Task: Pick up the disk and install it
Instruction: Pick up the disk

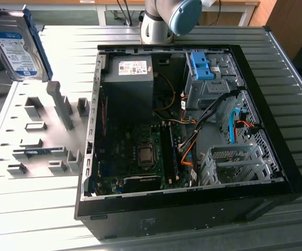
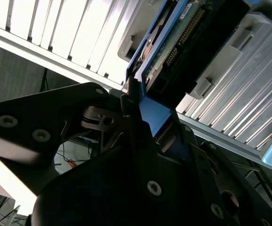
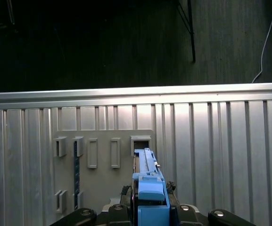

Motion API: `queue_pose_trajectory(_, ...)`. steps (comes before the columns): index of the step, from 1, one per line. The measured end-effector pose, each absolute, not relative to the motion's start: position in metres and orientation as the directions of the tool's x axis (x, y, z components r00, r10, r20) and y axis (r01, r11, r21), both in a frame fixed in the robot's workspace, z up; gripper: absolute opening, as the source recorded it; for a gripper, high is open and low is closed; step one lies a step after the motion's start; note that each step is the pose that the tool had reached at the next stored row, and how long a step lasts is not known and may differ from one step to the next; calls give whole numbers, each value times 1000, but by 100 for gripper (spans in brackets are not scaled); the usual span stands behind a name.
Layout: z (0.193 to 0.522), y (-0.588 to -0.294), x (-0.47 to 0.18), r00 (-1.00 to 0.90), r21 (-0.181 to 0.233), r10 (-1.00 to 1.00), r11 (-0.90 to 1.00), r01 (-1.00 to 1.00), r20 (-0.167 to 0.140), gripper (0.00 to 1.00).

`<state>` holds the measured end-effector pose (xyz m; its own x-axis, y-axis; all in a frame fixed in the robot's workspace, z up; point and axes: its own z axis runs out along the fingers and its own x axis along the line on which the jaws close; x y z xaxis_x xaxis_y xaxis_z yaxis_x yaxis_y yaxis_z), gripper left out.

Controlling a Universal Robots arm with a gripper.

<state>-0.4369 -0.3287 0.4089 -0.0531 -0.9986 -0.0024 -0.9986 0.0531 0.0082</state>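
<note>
The disk (image 1: 15, 46), a silver-grey drive with a white-and-blue label and a blue carrier frame, hangs tilted in the air at the exterior view's far left, above the grey holder plate (image 1: 41, 136). My gripper (image 2: 138, 106) is shut on its blue carrier frame in the second wrist view, with the disk's (image 2: 183, 37) circuit-board side just beyond the fingers. In the first wrist view the disk (image 3: 147, 174) is seen edge-on between the gripper's (image 3: 150, 200) black fingers, over the slotted holder plate (image 3: 103, 141).
An open black computer case (image 1: 276, 157) lies on the ribbed metal table (image 1: 30, 219), with the motherboard, cables and a black box with a white sticker (image 1: 132, 68) inside. A bare blue bracket (image 1: 203, 65) sits on a drive cage. A metal bay (image 1: 234, 162) lies at the case's near right.
</note>
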Motion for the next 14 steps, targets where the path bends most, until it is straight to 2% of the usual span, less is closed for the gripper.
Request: queue_pose_trajectory(14,428,-329,-437,-53,8,-999,53,-999,-2,37)
